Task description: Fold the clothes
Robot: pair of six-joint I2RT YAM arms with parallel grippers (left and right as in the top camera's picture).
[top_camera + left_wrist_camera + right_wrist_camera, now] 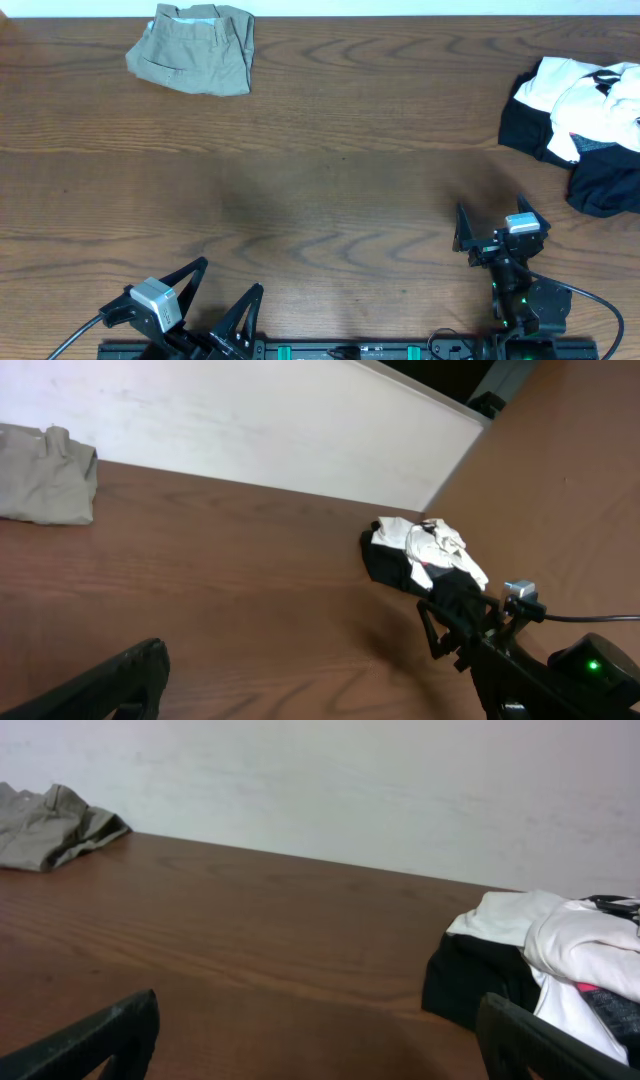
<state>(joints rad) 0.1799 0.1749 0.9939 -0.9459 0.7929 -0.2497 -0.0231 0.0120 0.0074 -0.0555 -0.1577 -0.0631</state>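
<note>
The khaki garment (pixel 195 48) lies folded in a rumpled, compact bundle at the table's far left edge. It also shows in the left wrist view (pixel 45 485) and the right wrist view (pixel 50 825). My left gripper (pixel 222 282) is open and empty at the near left edge, far from the garment. My right gripper (pixel 492 218) is open and empty at the near right, its two fingers wide apart in the right wrist view (pixel 320 1040). Neither gripper touches any cloth.
A heap of black and white garments (pixel 585 120) lies at the right edge, just beyond my right gripper, and shows in the left wrist view (pixel 425 555) and the right wrist view (pixel 540 960). A white wall runs behind the brown wooden table (pixel 320 170).
</note>
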